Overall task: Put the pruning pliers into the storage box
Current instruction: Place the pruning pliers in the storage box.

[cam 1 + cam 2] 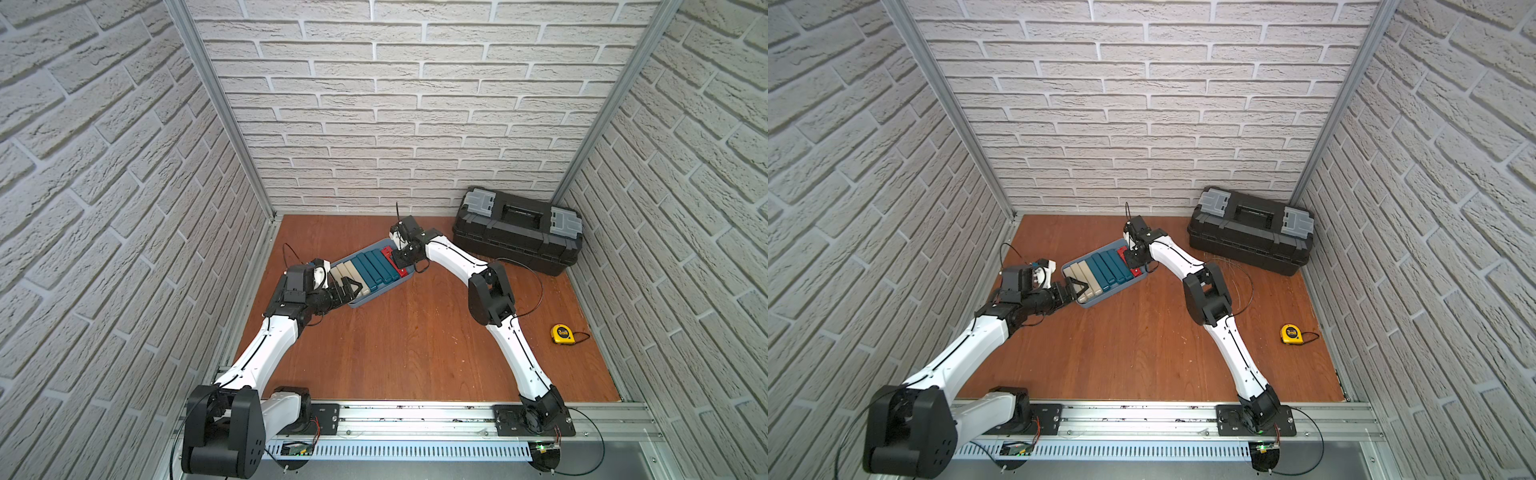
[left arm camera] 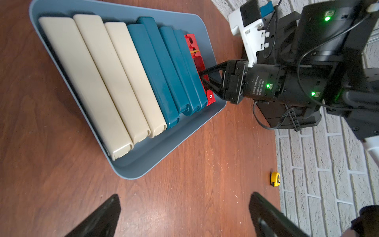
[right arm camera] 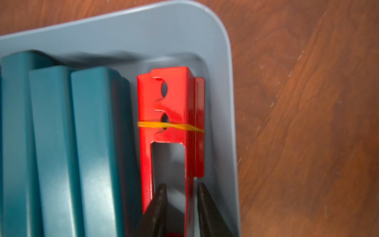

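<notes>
The light blue storage box (image 1: 365, 302) (image 1: 1096, 305) lies left of centre on the wooden table. In it, side by side, lie the pruning pliers: three beige (image 1: 349, 272) (image 2: 92, 71), several teal (image 1: 374, 268) (image 2: 155, 67) (image 3: 92, 143), and one red slotted piece (image 2: 198, 59) (image 3: 174, 98) with a yellow rubber band round it. My right gripper (image 1: 401, 264) (image 1: 1133, 264) (image 3: 181, 186) is down in the box. Its jaws stand slightly apart astride one thin wall of the red piece. By the box's near left end, my left gripper (image 1: 353, 288) (image 1: 1079, 287) (image 2: 184, 196) is wide open and empty.
A big black toolbox (image 1: 517, 237) (image 1: 1250, 230) with grey latches stands at the back right. A yellow tape measure (image 1: 562, 333) (image 1: 1291, 333) (image 2: 275, 179) lies near the right wall. Brick-patterned walls close in the table on three sides.
</notes>
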